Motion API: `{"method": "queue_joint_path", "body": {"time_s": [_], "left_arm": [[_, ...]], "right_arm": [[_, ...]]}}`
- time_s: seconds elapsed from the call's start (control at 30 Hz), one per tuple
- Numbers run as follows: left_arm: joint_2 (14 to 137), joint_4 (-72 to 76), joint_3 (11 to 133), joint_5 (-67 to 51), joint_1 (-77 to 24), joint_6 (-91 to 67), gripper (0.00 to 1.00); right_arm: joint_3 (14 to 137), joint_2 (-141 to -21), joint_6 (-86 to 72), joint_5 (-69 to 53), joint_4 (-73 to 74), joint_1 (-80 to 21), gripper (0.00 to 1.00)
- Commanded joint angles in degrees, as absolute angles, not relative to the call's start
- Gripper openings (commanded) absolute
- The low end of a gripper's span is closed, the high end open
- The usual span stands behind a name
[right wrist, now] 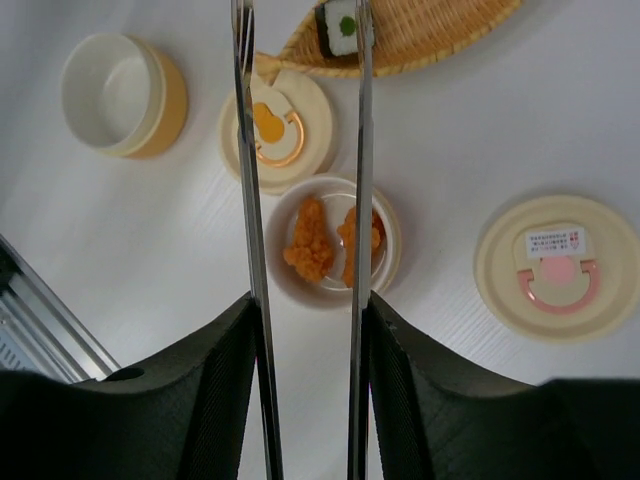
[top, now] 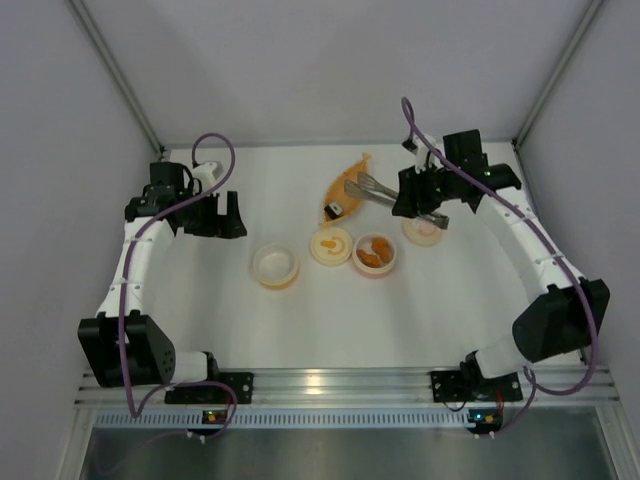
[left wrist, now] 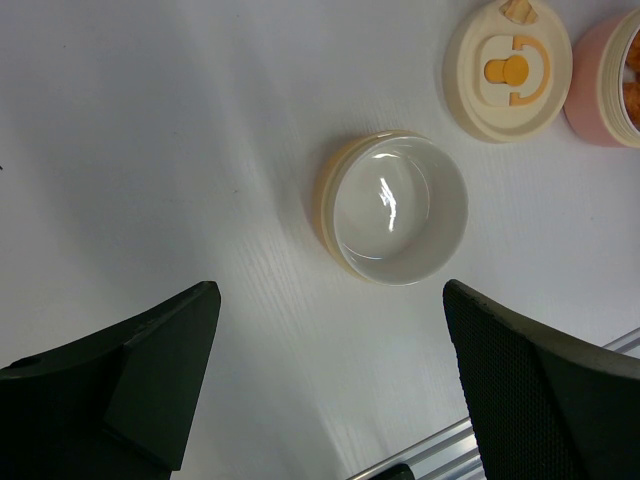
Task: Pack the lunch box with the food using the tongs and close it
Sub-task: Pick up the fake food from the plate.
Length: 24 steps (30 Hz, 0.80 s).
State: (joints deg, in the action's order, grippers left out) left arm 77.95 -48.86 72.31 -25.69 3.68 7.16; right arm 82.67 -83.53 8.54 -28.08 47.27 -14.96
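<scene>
Steel tongs (right wrist: 250,200), gripped by the right claw (right wrist: 305,310), should straddle the black block (right wrist: 338,25) squarely before squeezing; left claw (left wrist: 328,300) released.

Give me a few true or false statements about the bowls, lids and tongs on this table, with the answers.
1. The right arm's jaws hold the tongs. True.
2. The yellow bowl contains food. False: it is empty.
3. Orange pieces lie in the pink bowl. True.
4. Both lids sit on their bowls. False: the orange-ringed lid and the pink-ringed lid lie on the table.
5. The black block is in the pink bowl. False: it lies on the leaf-shaped tray.
</scene>
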Motion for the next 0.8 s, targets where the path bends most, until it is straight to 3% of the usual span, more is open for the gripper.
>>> {"method": "queue_joint_path", "body": {"time_s": [0.0,0.3,0.53,0.77], "left_arm": [[77.5,-47.5,74.2,-26.6,4.0,7.2,0.98],[78.3,-47.4,74.5,-26.9,4.0,8.6,0.98],[79.7,-47.2,75.1,-28.8,4.0,9.4,0.98],[80.2,-47.4,75.0,-28.9,4.0,10.2,0.98]], "right_arm": [[88.5,-89.1,3.4,-29.2,43.0,-16.3,0.44],[95.9,-100.9,5.3,-37.0,43.9,-16.4,0.5],[99.2,-106.1,9.8,-38.0,46.3,-16.3,0.61],[99.9,-109.3,13.2,-38.0,47.5,-16.3,0.58]]}}
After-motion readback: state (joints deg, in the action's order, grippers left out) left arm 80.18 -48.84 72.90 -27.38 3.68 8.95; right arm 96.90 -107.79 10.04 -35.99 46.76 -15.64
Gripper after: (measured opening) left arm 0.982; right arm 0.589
